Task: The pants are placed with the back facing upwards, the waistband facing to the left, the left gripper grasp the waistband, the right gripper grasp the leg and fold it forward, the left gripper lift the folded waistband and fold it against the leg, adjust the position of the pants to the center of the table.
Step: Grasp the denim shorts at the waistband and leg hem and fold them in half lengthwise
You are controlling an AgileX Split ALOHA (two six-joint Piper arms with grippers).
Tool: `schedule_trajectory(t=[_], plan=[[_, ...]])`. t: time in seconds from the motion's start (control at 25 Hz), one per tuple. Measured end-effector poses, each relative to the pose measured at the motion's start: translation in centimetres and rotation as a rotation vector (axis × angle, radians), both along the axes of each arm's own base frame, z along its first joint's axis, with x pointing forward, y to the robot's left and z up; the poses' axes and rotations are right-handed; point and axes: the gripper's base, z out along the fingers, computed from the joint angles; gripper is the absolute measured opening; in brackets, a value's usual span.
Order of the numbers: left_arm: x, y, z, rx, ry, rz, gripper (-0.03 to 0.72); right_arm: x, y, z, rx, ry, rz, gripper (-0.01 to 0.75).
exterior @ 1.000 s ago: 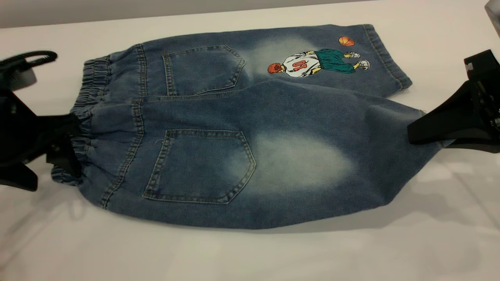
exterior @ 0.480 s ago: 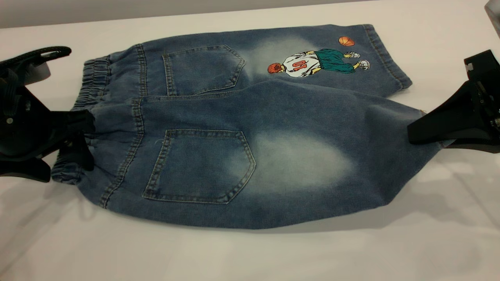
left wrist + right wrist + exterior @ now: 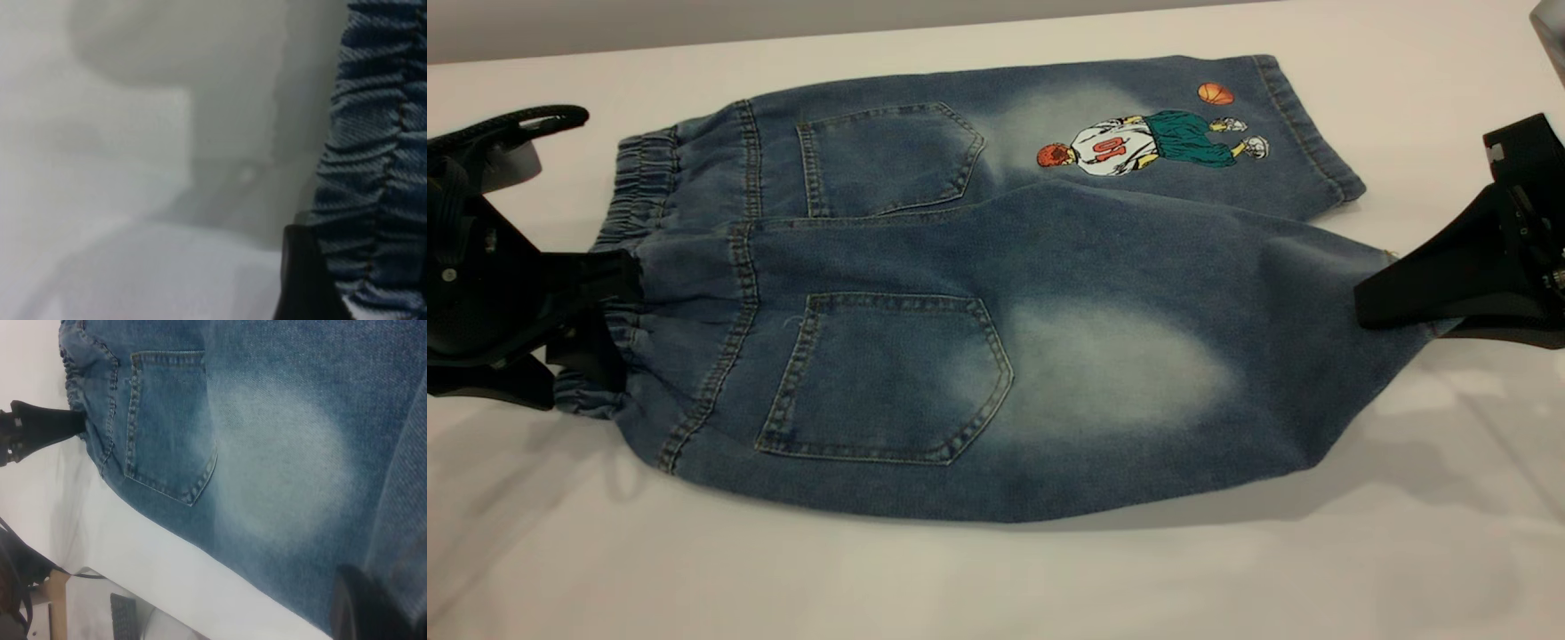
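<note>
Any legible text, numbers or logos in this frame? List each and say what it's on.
"10": red number on the white jersey of the basketball-player cartoon print on the far leg of the pants; it lies sideways in the exterior view, so the digits are a best reading.
No other words, labels or brand marks can be read on the pants, the table or either end effector.

Faded denim pants (image 3: 996, 293); smooth table (image 3: 996, 587)

Exterior view looks down across the table (image 3: 996, 587); both wrist views sit close, sharing the pants (image 3: 978, 293)
</note>
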Motion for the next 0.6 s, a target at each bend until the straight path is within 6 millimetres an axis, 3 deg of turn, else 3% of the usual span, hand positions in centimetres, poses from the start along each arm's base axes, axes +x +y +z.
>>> schedule_trajectory(t=[0.28,0.6], plan=[[0.0,0.0,0.0,0.001,-0.004,0.0,0.314,0.0,0.0,0.0,0.0,0.0,0.0,0.011],[-0.2,0.0,-1.1,0.006,0.03,0.001,0.106,0.0,0.0,0.0,0.0,0.0,0.0,0.011]])
